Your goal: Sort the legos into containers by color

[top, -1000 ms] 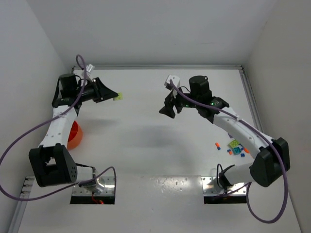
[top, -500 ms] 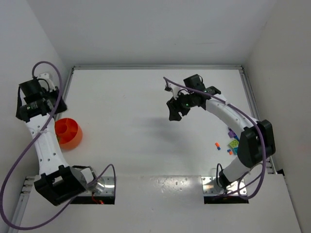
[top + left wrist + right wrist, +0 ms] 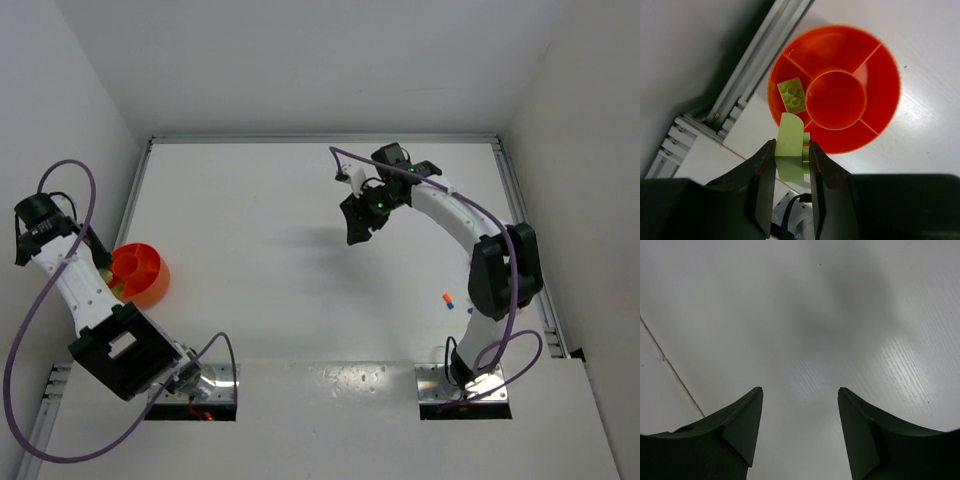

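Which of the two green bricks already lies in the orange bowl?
The green brick with studs showing, in the bowl's side compartment; the other brick is pinched in the left hand.

Bowl point(image 3: 152, 285) far left, one lego point(image 3: 792, 94) in its outer compartment; loose legos point(image 3: 447, 299) on table point(image 3: 260, 300), right

White table point(image 3: 270, 300); pale walls point(image 3: 300, 60) on three sides; aluminium rail point(image 3: 760, 55) along left table edge.
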`<state>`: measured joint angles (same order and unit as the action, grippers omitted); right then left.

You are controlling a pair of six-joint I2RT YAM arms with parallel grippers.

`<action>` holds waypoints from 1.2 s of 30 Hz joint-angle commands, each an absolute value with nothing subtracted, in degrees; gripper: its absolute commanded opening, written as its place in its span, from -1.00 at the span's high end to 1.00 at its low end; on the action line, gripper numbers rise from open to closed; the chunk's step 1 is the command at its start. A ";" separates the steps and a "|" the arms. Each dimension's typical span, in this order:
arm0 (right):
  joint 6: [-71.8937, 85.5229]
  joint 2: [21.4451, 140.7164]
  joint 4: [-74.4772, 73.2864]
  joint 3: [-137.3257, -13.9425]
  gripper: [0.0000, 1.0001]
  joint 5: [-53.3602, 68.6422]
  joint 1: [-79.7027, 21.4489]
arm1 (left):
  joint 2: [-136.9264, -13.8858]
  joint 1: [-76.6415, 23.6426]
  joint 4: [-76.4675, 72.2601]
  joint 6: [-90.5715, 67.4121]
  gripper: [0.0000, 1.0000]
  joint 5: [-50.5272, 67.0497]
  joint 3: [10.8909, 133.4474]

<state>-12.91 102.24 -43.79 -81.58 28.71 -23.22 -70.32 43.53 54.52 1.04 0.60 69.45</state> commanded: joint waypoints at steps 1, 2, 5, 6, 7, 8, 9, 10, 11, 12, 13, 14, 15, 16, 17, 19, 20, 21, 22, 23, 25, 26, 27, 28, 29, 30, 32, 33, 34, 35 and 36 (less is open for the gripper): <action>-12.83 103.00 -43.95 -85.95 -0.23 29.36 -22.33 | -72.07 46.92 54.67 0.62 1.00 2.81 68.91; -12.83 103.53 -43.95 -85.96 -0.23 29.36 -22.32 | -72.94 46.93 54.67 0.62 1.00 3.33 68.91; -12.83 104.06 -43.95 -86.57 -0.23 29.36 -22.32 | -74.17 46.93 53.88 0.62 1.00 3.34 67.86; -12.83 104.06 -43.95 -87.09 -0.23 29.36 -22.32 | -74.18 46.93 53.88 0.62 1.00 3.34 67.85; -12.83 104.06 -43.95 -87.10 -0.23 29.36 -22.32 | -74.79 46.93 53.35 0.62 1.00 3.34 67.85; -12.83 104.58 -43.95 -87.62 -0.23 29.36 -22.32 | -75.58 46.93 53.35 0.62 1.00 3.34 67.85; -12.83 104.59 -43.95 -87.63 -0.23 29.36 -22.32 | -75.59 47.46 52.65 1.14 1.00 3.34 67.85; -12.83 104.59 -43.95 -87.63 -0.23 29.36 -22.32 | -76.28 47.46 52.65 1.14 1.00 3.34 67.85; -12.83 104.59 -43.95 -88.15 -0.23 29.36 -22.32 | -76.29 47.46 52.04 1.14 1.00 3.34 67.85; -12.83 104.59 -43.95 -88.15 -0.23 29.36 -22.32 | -76.90 47.46 51.25 1.14 1.00 3.34 67.85; -12.31 104.59 -43.95 -88.15 -0.23 29.88 -22.32 | -76.90 47.46 51.24 1.66 1.00 2.73 67.85; -12.30 105.11 -44.47 -88.68 -0.23 29.88 -22.32 | -76.90 47.46 50.37 1.67 1.00 2.72 67.85; -12.30 105.12 -44.47 -88.68 -0.23 29.88 -22.32 | -76.90 47.46 49.67 1.67 1.00 2.12 67.85; -12.30 105.12 -44.47 -88.68 -0.23 29.88 -22.32 | -76.90 47.46 49.66 1.67 1.00 2.11 67.33; -12.30 105.12 -44.47 -88.68 -0.23 29.88 -22.32 | -77.43 47.46 49.14 2.19 1.00 2.11 67.32; -12.30 105.12 -44.47 -88.68 -0.23 29.88 -22.32 | -77.43 47.46 48.61 2.20 1.00 1.59 67.32; -12.30 105.12 -44.47 -88.68 -0.23 29.88 -22.32 | -77.95 47.46 48.60 2.72 1.00 1.58 67.32; -12.30 105.12 -44.47 -88.68 -0.23 29.88 -22.32 | -77.96 47.46 48.08 2.72 1.00 1.58 67.32; -12.30 105.12 -44.47 -89.20 -0.23 29.88 -22.32 | -77.96 47.46 48.08 2.72 1.00 1.58 67.32; -12.30 105.12 -44.47 -89.21 -0.23 29.88 -22.32 | -78.48 47.46 48.08 2.72 1.00 1.58 67.32; -12.30 105.12 -44.47 -89.21 -0.23 29.88 -22.32 | -79.10 47.46 47.46 3.43 1.00 1.58 67.32; -12.30 105.12 -44.47 -89.21 -0.23 29.88 -22.32 | -79.10 47.46 47.46 4.12 0.98 1.58 67.32; -12.30 105.12 -44.47 -89.21 -0.23 29.88 -22.32 | -79.10 47.46 46.85 4.13 0.98 2.10 67.32; -12.30 105.12 -44.47 -89.21 -0.23 29.88 -22.32 | -79.10 47.46 46.24 4.13 0.96 2.11 67.32; -12.30 105.12 -44.47 -89.21 -0.23 29.88 -22.32 | -79.10 47.46 46.23 4.83 0.95 2.11 67.32; -12.30 105.12 -44.47 -89.21 -0.23 29.88 -22.32 | -79.10 47.46 46.23 5.36 0.95 2.81 67.32; -12.30 105.12 -44.47 -89.21 -0.23 29.88 -22.32 | -79.63 47.46 45.70 5.36 0.93 2.81 67.32; -12.30 105.12 -44.47 -89.21 -0.23 29.88 -22.32 | -80.15 47.46 45.70 5.88 0.93 3.33 67.32; -12.30 105.12 -44.47 -89.21 -0.23 29.88 -22.32 | -80.16 47.46 45.70 5.89 0.93 3.34 67.32; -12.30 105.12 -44.47 -89.21 -0.23 29.88 -22.32 | -80.16 47.46 45.70 5.89 0.91 3.34 67.32; -12.30 105.12 -44.47 -89.21 -0.23 29.88 -22.32 | -80.68 47.46 45.70 6.41 0.88 3.86 66.80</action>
<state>-12.62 105.23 -44.71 -86.83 28.75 -22.57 -80.12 46.72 47.22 4.75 2.42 67.51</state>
